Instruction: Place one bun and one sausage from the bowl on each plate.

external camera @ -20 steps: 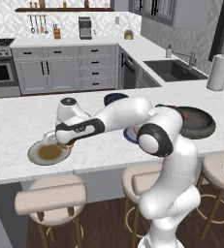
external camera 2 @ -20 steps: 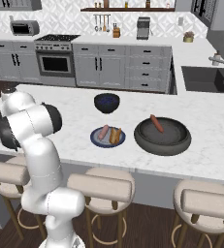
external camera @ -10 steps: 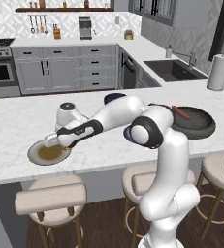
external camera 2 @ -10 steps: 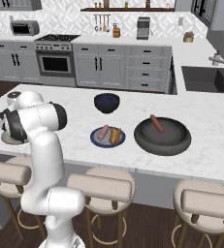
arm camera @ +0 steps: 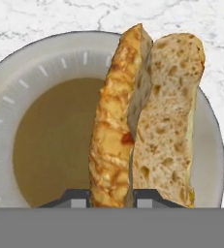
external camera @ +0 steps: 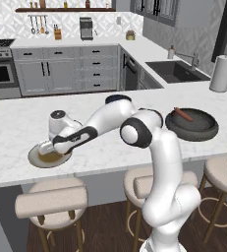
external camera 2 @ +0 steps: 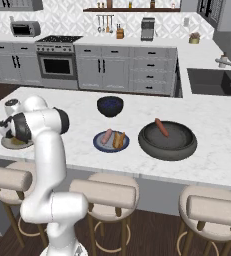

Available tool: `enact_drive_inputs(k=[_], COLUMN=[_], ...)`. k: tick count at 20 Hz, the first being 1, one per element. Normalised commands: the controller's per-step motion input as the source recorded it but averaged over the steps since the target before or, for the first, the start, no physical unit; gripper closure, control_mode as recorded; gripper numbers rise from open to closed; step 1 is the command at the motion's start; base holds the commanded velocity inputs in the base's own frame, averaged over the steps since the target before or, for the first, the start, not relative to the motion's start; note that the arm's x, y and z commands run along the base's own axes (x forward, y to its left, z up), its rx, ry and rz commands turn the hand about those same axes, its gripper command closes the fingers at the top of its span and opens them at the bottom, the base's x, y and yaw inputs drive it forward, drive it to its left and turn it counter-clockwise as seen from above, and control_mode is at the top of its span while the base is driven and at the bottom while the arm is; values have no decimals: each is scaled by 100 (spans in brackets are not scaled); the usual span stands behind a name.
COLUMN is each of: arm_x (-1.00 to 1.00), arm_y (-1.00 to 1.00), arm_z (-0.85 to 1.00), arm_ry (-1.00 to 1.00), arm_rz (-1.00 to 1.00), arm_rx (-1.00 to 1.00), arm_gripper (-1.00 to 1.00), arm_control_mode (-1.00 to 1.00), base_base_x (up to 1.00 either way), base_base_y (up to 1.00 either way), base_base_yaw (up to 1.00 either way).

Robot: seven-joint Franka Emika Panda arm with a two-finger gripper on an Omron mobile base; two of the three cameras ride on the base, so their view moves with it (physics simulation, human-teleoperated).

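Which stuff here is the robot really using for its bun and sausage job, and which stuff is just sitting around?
For the job:
- bun, shut in the gripper
- beige plate
- blue-grey plate, already with bun and sausage
- wide bowl
- sausage in it

Just sitting around:
- dark blue bowl
- paper towel roll
- stools

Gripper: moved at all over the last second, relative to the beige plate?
Yes. In the left base view the gripper has shifted a little left and now sits over the middle of the beige plate, shut on the bun; the elbow has swung too.
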Motion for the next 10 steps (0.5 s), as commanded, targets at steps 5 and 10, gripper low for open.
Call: enact_drive_inputs(k=[5, 10], arm_x=[20, 4], arm_y=[0, 0], arm_z=[-10, 9], arm_ry=[0, -2], arm_rz=[0, 0], arm_rx=[0, 0], arm_gripper=[-100, -100], arm_control_mode=[-100, -100], base_base_x=[0, 0], base_base_y=[0, 0], base_base_yaw=[0, 0])
